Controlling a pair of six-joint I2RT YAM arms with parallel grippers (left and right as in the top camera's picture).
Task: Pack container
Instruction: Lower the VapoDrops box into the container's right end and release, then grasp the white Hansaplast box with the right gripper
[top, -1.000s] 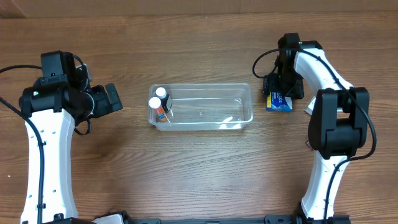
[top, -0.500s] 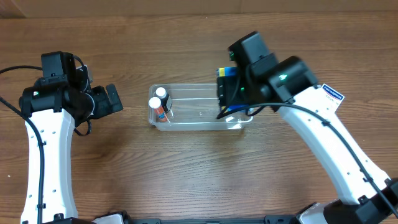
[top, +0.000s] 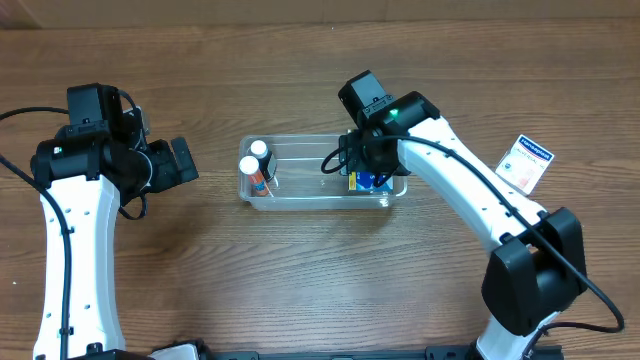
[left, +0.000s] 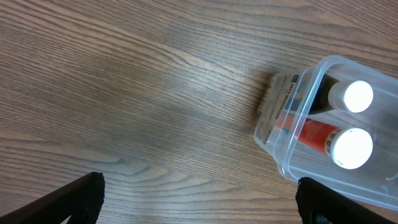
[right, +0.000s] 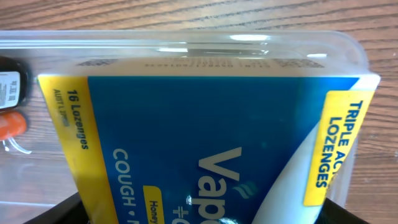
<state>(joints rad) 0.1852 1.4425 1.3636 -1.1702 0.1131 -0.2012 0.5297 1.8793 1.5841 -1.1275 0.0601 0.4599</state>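
Observation:
The clear plastic container (top: 300, 192) lies at the table's middle. Two white-capped bottles (top: 256, 166) stand in its left end; they also show in the left wrist view (left: 351, 124). My right gripper (top: 368, 176) is shut on a blue and yellow lozenge box (right: 205, 149) and holds it above the container's right end (right: 186, 46). The box shows below the gripper in the overhead view (top: 364, 182). My left gripper (top: 182, 160) is open and empty, left of the container (left: 292, 158).
A small white box with a blue label (top: 527, 164) lies on the wooden table to the right of the container. The right arm reaches across the container's right half.
My right gripper lifted the lozenge box from the table's right side, carried it left and brought it over the container's right end. The left arm has not moved.

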